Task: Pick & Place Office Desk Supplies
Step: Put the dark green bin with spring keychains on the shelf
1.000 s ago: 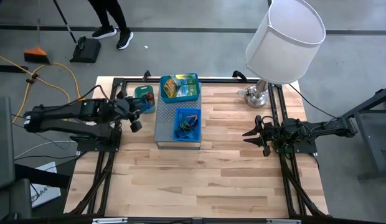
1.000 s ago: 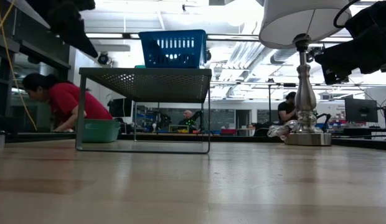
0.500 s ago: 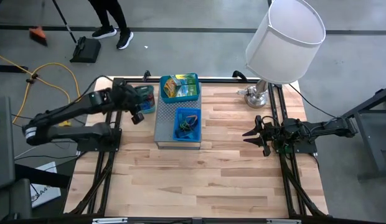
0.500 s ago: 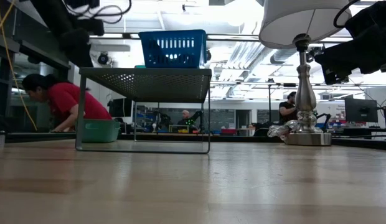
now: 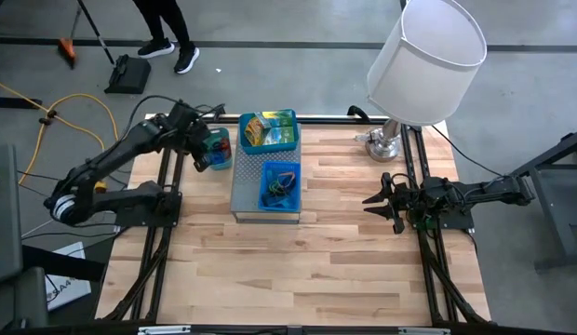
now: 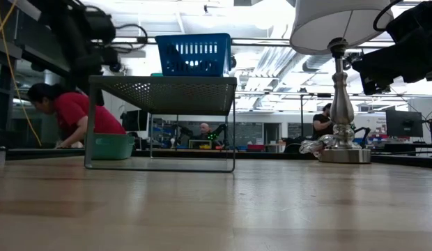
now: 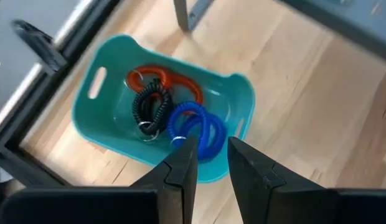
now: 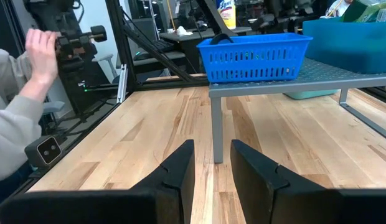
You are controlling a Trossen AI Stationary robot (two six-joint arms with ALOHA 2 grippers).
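Observation:
A teal bin (image 7: 112, 106) stands on the table at the far left, beside the grey perforated shelf (image 5: 244, 191). In it lie a red coiled band (image 7: 159, 78), a black one (image 7: 146, 109) and a blue one (image 7: 196, 127). My left gripper (image 7: 210, 146) hovers open above the bin's near rim, slanting down, with nothing between its fingers. On the shelf stand a blue basket (image 5: 268, 130) of yellow-green packets and a blue basket (image 5: 279, 184) of bands. My right gripper (image 5: 377, 200) waits open at the table's right, pointing level at the shelf.
A lamp with a white shade (image 5: 426, 56) stands on its metal base (image 5: 383, 144) at the far right. Dark frame rails run along the table's left and right sides. Bare wood lies on the near half (image 5: 298, 270). People work beyond the table (image 6: 70, 115); a hand (image 8: 40, 46) shows.
My left arm has swung from beside the shelf's left side toward the table's far edge and come down a little, so its gripper now hangs over the teal bin. The gripper has turned with the swing.

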